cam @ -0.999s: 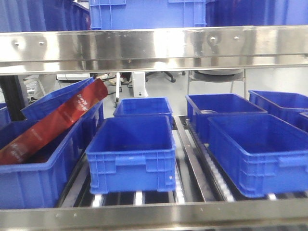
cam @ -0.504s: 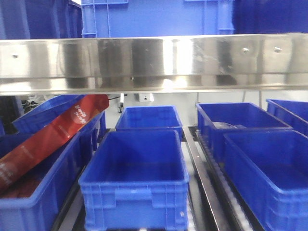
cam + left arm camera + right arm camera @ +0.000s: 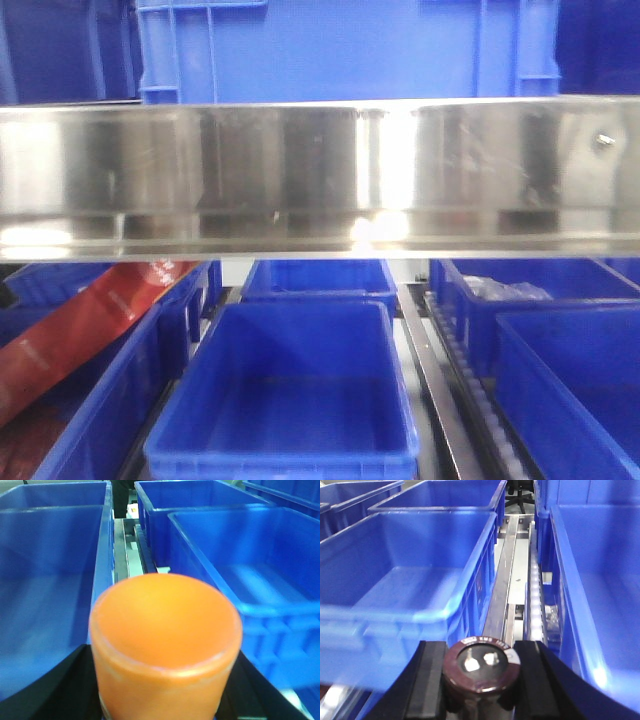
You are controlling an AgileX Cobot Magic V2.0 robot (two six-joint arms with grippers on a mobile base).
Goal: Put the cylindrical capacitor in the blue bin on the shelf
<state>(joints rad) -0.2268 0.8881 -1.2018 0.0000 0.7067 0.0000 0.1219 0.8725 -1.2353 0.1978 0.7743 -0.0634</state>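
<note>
In the right wrist view a dark-brown cylindrical capacitor (image 3: 481,662) with two metal terminals on its end stands between black fingers; my right gripper (image 3: 482,680) is shut on it, over the gap between two blue bins (image 3: 410,555). In the left wrist view my left gripper (image 3: 160,692) is shut on a plain orange cylinder (image 3: 165,625) whose flat end faces the camera, above the strip between two blue bins (image 3: 210,565). The shelf's shiny steel rail (image 3: 300,170) crosses the front view, with an empty blue bin (image 3: 280,465) below it. Neither gripper shows in the front view.
A red package (image 3: 90,320) leans in the left bins. More blue bins sit behind, to the right (image 3: 560,370) and on the upper level (image 3: 340,50). Steel roller tracks (image 3: 535,595) run between the bin rows.
The front view has moved closer to the shelf. The steel rail now sits lower and larger in the frame, and the bins below fill less of the view.
</note>
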